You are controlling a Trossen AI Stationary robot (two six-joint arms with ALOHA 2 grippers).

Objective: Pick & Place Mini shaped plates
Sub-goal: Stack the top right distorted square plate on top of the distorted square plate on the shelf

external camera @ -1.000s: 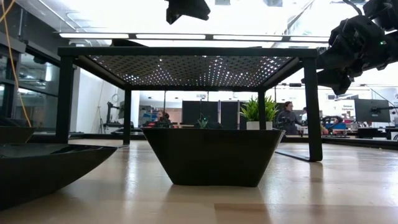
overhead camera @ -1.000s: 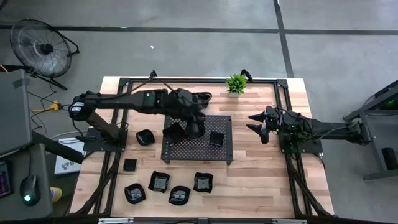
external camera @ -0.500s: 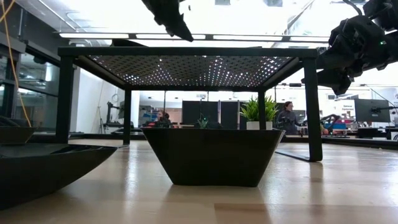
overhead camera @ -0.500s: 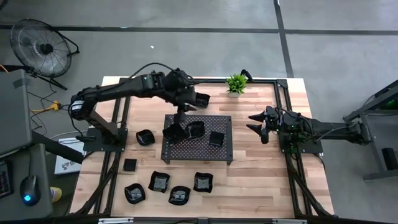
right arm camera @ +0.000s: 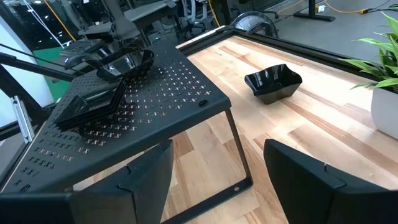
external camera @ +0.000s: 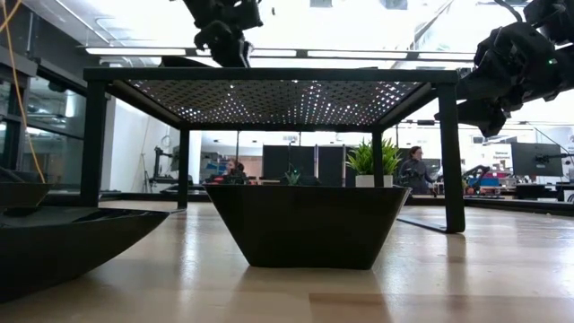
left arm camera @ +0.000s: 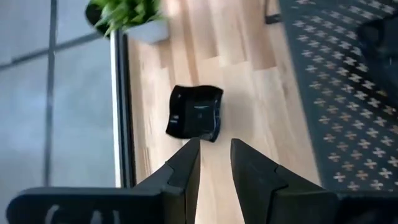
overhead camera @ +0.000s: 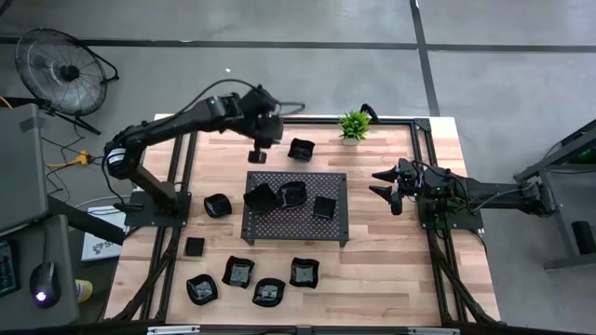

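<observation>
Hovering near a glossy black wavy-rimmed plate [overhead camera: 300, 149] on the bare wood, the left gripper [overhead camera: 262, 153] – fingers narrowly parted – holds nothing; the right gripper [overhead camera: 384, 186] gapes wide, empty.

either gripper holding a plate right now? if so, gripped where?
No. The left gripper hovers empty near the wavy-rimmed plate lying on the table by the plant. The right gripper waits open and empty beside the tray.

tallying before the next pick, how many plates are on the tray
3 on the tray: one tilted at its left, one beside it, one right of centre. None looks hidden.
</observation>
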